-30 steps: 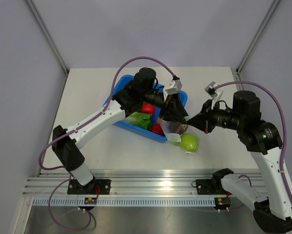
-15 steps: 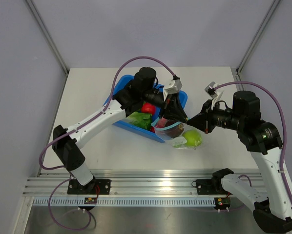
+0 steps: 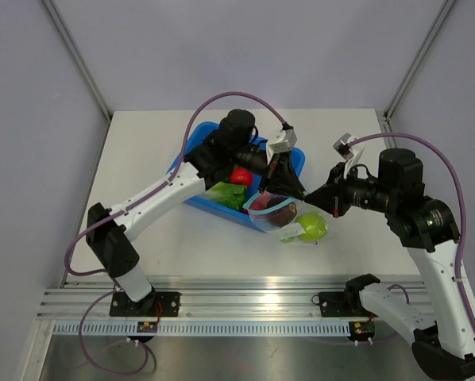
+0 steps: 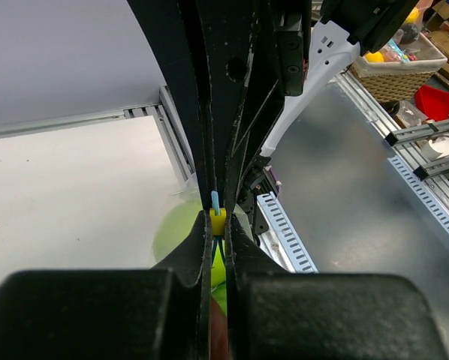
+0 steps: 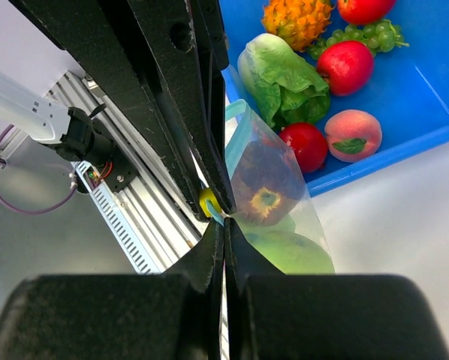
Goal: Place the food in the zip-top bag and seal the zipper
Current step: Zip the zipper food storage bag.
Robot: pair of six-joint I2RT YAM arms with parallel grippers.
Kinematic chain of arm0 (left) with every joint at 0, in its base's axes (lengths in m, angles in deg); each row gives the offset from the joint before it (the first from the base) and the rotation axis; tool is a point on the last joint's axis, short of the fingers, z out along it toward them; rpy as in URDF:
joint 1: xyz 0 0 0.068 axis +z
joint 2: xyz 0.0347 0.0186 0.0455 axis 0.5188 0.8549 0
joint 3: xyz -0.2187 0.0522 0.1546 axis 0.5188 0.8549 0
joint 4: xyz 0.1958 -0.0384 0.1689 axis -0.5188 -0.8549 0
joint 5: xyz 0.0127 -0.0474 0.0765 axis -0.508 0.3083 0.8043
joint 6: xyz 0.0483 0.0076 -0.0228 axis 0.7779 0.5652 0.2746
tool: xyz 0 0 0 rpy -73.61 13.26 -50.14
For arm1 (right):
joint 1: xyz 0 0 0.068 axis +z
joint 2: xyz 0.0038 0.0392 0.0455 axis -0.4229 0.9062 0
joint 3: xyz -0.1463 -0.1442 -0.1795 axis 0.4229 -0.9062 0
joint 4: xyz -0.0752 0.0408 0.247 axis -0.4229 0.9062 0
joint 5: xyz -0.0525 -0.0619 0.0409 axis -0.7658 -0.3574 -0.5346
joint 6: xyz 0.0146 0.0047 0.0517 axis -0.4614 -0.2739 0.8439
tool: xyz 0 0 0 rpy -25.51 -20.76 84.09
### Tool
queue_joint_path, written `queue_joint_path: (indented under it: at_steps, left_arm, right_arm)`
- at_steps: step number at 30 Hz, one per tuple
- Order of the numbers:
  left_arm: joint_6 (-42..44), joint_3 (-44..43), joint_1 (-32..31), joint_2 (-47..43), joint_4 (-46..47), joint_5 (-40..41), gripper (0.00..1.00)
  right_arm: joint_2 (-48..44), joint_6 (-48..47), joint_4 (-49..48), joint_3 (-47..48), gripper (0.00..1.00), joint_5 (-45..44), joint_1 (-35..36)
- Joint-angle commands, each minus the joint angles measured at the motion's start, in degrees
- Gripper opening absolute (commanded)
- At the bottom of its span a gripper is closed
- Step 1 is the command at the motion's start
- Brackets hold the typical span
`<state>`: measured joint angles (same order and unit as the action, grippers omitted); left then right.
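The zip-top bag (image 3: 289, 218) hangs in the air between my two grippers at the tray's near right corner. Inside it lie a dark purple-red fruit (image 5: 266, 184) and a green apple (image 5: 293, 251). My left gripper (image 4: 218, 225) is shut on the zipper (image 5: 238, 139) at its yellow slider (image 4: 218, 221). From the other side, my right gripper (image 5: 224, 223) is shut on the bag's end, tip to tip with the left fingers (image 5: 209, 161). More food lies in the tray: lettuce (image 5: 284, 79), pineapple (image 5: 296, 19), red apples (image 5: 346, 66), a peach (image 5: 352, 135).
The blue tray (image 3: 202, 139) stands at the table's middle, under the left arm. Green grapes (image 5: 360, 36) lie in it too. The aluminium rail (image 3: 237, 290) runs along the table's near edge just below the bag.
My left gripper has closed on the zipper's slider. The bag has swung a little, and the green apple has shifted slightly right. The right gripper stays shut.
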<state>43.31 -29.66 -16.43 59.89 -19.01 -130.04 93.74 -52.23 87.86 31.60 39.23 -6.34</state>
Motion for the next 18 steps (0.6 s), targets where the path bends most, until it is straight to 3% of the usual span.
queue_joint_path:
  at_steps: [1,7,18]
  left_arm:
    - [0.01,-0.62,-0.31,-0.80,1.34,-2.21,0.00]
    - [1.77,0.52,-0.31,-0.62,-1.65,-2.22,0.00]
    - [7.30,2.54,0.04,-0.80,-9.47,1.30,0.00]
  right_arm:
    - [-1.32,0.01,-2.88,-0.26,0.00,-4.80,-0.31]
    - [-4.40,3.88,-8.25,-0.88,0.00,-13.31,-0.22]
    - [-5.81,6.87,-9.31,-0.53,0.00,-26.42,-0.31]
